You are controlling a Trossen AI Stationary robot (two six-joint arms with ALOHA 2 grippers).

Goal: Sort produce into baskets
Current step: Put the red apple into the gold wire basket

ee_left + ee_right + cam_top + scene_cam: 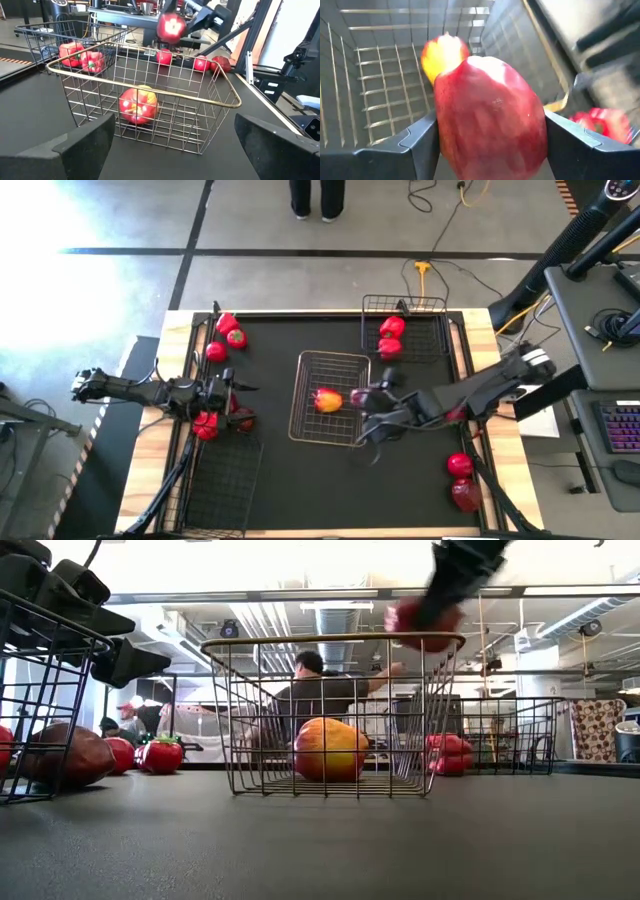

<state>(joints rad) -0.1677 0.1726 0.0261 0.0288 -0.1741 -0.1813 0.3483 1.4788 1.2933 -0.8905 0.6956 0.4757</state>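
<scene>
On the black table point(270, 480), the right gripper point(362, 397) clamps a dark red apple point(487, 117) above the silver basket's point(330, 360) rim beside the yellow-red apple point(328, 401), left gripper point(232, 388) wide open and empty beside that basket; release early and it could bounce outside.

I count three wire baskets: one silvery basket point(330, 360), a far black basket point(405, 305) and a near black basket point(215, 480). There is one yellow-red apple point(328, 400), one dark red apple point(490, 120) and, in the far black basket, two peppers point(392, 327). I see roughly eight more red pieces point(459, 465), but I can't tell what kinds.
</scene>
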